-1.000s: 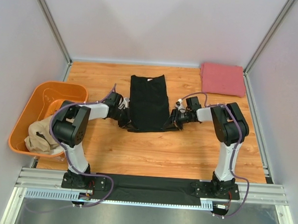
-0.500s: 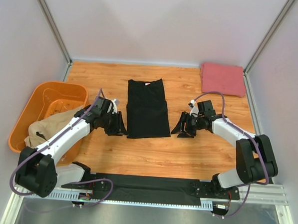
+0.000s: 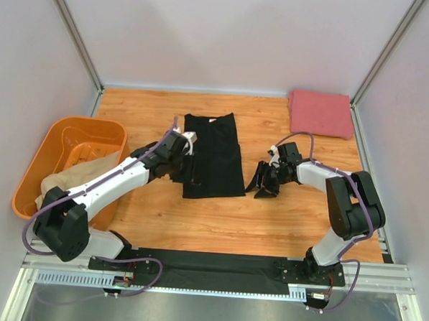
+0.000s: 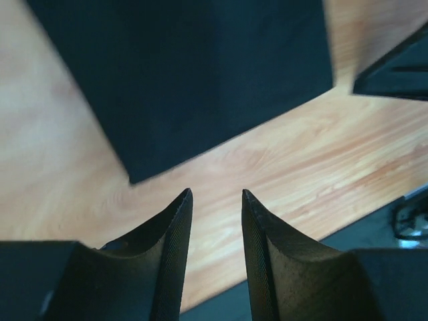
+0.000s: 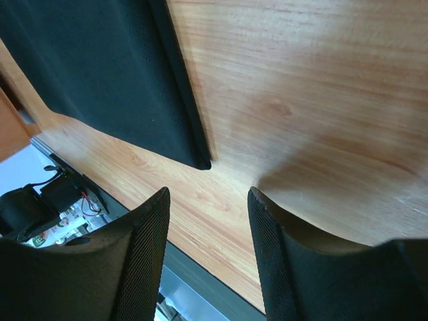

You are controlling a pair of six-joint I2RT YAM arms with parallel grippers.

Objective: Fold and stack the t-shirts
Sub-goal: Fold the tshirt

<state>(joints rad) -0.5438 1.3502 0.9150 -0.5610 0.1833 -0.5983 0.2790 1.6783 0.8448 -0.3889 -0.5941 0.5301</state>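
Where left pincer point(image 4: 215, 194) and right pincer point(image 5: 208, 190) gape, black t-shirt point(image 3: 215, 157) between (folded)

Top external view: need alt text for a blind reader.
A folded black t-shirt lies centred between the open left gripper and open right gripper. A folded pinkish-red t-shirt sits far right; a tan t-shirt lies in an orange tub at left.

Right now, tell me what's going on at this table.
Two robot arms are folding t-shirts. The black t-shirt lies mid-table, folded into a long rectangle. The left arm and right arm flank it, jaws open and empty. A pinkish-red t-shirt sits folded in the far right corner, and a tan t-shirt lies in the orange tub, not yet folded.
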